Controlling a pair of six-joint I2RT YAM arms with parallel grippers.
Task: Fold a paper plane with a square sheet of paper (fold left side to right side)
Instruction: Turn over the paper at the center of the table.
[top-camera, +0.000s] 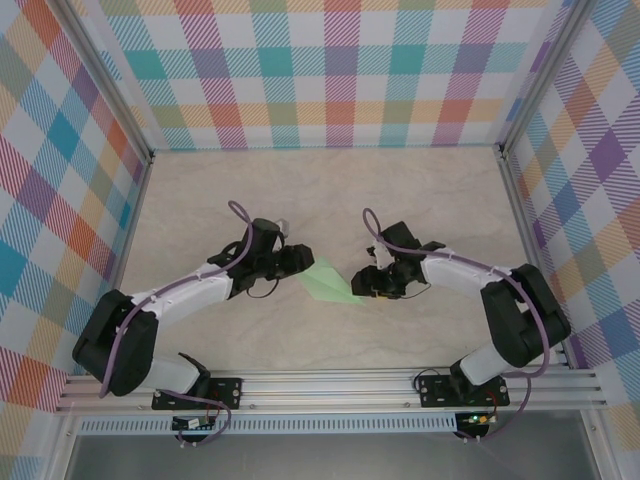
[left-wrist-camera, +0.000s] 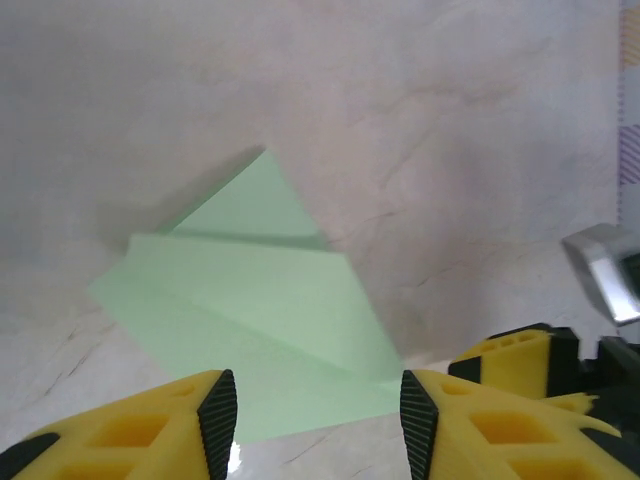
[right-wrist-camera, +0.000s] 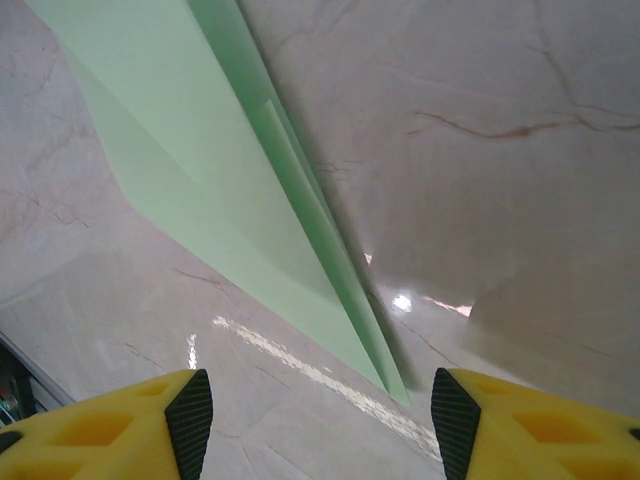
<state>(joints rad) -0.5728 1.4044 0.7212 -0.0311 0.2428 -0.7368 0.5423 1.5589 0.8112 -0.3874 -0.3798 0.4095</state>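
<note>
The square sheet of paper lies on the table as a folded, creased paper plane (top-camera: 330, 283), pale green and pointed, between the two grippers. My left gripper (top-camera: 303, 263) is at its left end with the jaws open. In the left wrist view the plane (left-wrist-camera: 260, 300) spreads out just ahead of and under the gap of the left gripper (left-wrist-camera: 318, 412), and nothing is pinched. My right gripper (top-camera: 359, 285) is at the plane's pointed right end. From the right wrist, the narrow tip of the plane (right-wrist-camera: 230, 200) ends just ahead of the open right gripper (right-wrist-camera: 323, 425), apart from both pads.
The beige marble-patterned tabletop (top-camera: 330, 190) stretches behind the arms. Plaid walls (top-camera: 330, 70) close it in on three sides. An aluminium rail (top-camera: 330, 385) runs along the near edge.
</note>
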